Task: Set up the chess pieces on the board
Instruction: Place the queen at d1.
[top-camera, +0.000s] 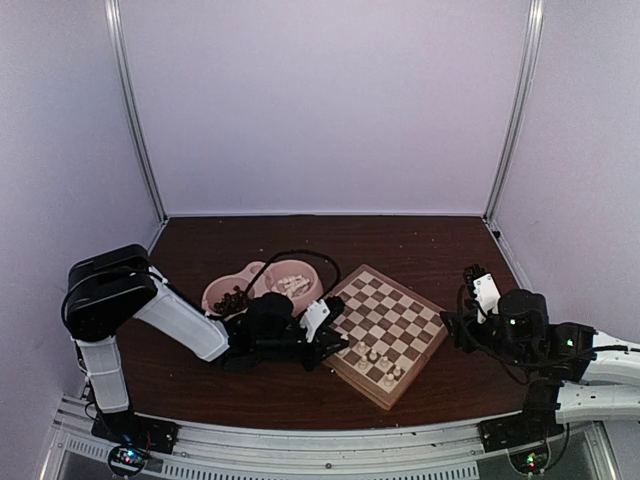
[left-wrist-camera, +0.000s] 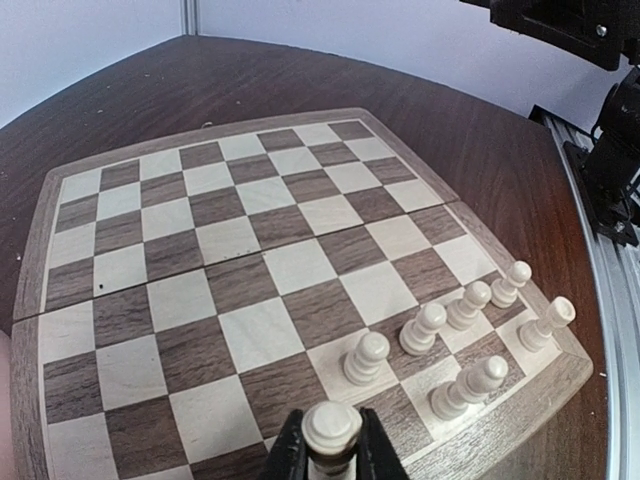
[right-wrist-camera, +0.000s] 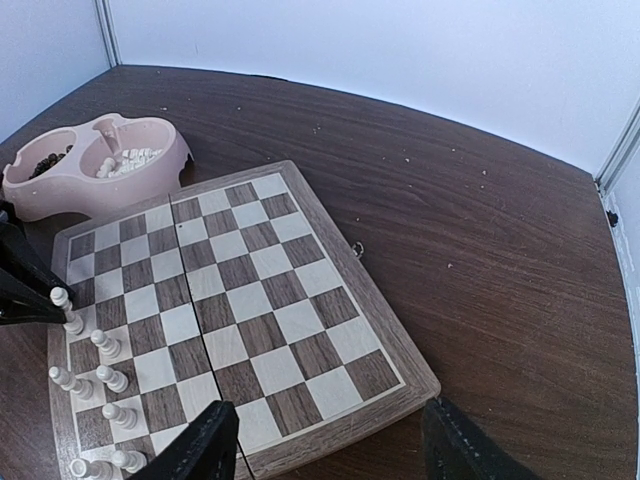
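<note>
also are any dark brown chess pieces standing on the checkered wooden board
No, only cream-white chess pieces stand on the wooden board, near one corner.

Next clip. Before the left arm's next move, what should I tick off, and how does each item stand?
1. Grip: left gripper shut on an upright cream pawn: ok.
2. Square under the pawn free: cannot tell, it is hidden by the gripper.
3. Six placed pieces standing upright: ok.
4. Right gripper open, beside the board, not over it: ok.
5. Board lying flat on the table: ok.
</note>
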